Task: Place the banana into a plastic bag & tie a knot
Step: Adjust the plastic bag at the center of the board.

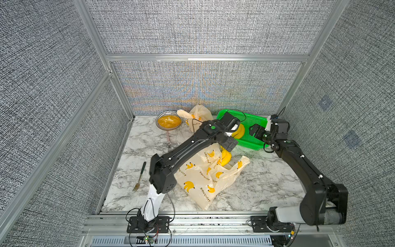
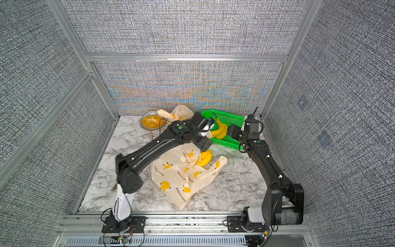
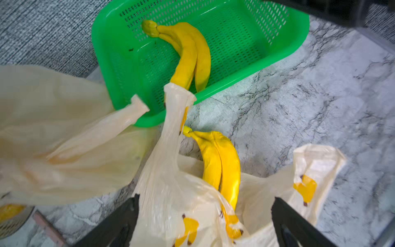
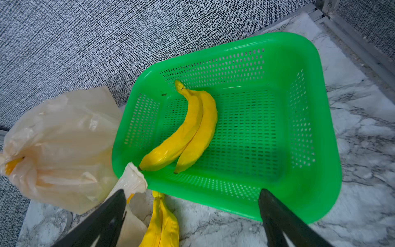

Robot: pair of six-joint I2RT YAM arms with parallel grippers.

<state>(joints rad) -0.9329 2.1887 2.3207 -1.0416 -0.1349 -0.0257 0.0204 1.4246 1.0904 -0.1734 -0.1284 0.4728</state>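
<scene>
Glossy perforated plastic basket [image 4: 327,139]; thin, crinkled plastic bag [image 3: 162,192].

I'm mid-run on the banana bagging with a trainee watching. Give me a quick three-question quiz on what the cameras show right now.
1. True or false: the left pincer is shut on the printed bag.
2. How many bananas lie in the green basket? A) one B) two, joined at the stem C) four
3. Fill in: the other bananas lie partly ___ the printed bag, stem end sticking out.

Key: 1 false, its jaws stand wide open above the bag; 2 B; 3 inside.
</scene>
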